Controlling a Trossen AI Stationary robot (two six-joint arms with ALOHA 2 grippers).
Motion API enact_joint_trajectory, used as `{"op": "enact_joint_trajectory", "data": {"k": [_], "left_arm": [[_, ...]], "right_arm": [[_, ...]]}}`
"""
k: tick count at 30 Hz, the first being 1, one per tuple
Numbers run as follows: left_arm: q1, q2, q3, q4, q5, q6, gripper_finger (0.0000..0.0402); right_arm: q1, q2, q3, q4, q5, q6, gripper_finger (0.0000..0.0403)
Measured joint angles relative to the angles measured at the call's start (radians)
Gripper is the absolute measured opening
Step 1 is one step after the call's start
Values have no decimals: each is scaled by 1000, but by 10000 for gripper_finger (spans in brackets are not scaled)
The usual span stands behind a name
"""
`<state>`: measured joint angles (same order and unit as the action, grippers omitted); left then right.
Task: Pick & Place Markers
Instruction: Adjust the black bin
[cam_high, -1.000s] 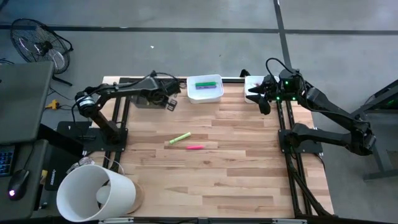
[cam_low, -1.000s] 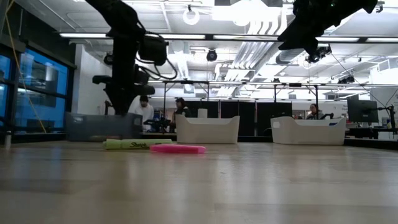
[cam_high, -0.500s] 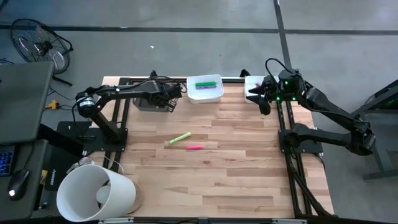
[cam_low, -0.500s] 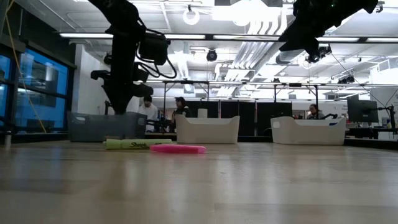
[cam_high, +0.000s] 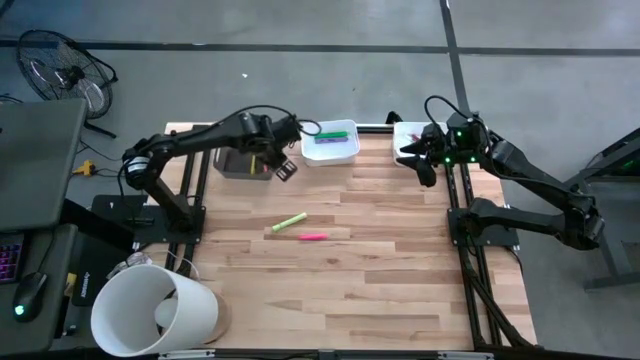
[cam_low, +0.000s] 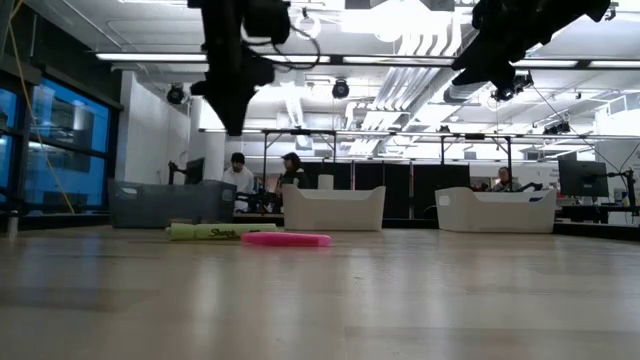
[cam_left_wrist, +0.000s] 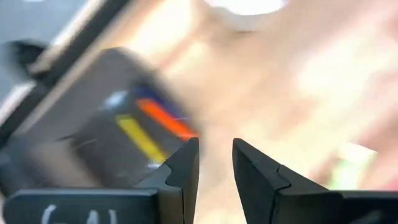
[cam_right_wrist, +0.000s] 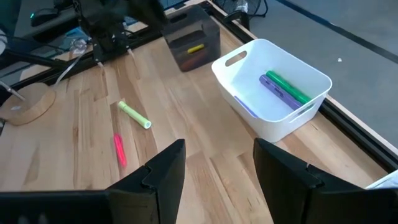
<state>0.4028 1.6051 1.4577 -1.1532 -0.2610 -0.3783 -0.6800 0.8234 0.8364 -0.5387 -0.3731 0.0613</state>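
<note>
Two markers lie flat on the wooden table: a yellow-green one (cam_high: 290, 222) (cam_low: 215, 231) and a pink one (cam_high: 314, 237) (cam_low: 285, 239). A green marker (cam_right_wrist: 288, 87) and a purple marker (cam_right_wrist: 278, 93) lie in the middle white tray (cam_high: 330, 152). A yellow and an orange marker (cam_left_wrist: 155, 127) lie in the grey bin (cam_high: 235, 163). My left gripper (cam_high: 285, 168) (cam_left_wrist: 216, 155) hangs high beside the grey bin, slightly open and empty. My right gripper (cam_high: 420, 160) (cam_right_wrist: 219, 163) waits open over the far right corner.
A second white tray (cam_high: 408, 134) sits at the far right edge under the right arm. A big white bucket (cam_high: 155, 310) stands at the near left corner. Bare wood stretches around the two loose markers and toward the near edge.
My left gripper has risen from just above the grey bin and swung toward the table's right, now hanging well above the bin's rim. The markers on the table and my right arm have stayed put.
</note>
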Motion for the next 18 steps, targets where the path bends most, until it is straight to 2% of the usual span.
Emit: {"op": "enact_joint_trajectory", "data": {"k": [5, 7, 12, 18], "left_arm": [[1, 0, 46, 22, 380, 45, 92], [-8, 0, 39, 38, 466, 38, 92], [-49, 0, -31, 52, 377, -47, 92], [-77, 0, -169, 183, 379, -123, 92]], "right_arm": [[0, 0, 0, -2, -1, -17, 179], [0, 0, 0, -1, -1, -18, 179], [0, 0, 0, 0, -1, -18, 179], [0, 0, 0, 1, 0, -18, 179]]}}
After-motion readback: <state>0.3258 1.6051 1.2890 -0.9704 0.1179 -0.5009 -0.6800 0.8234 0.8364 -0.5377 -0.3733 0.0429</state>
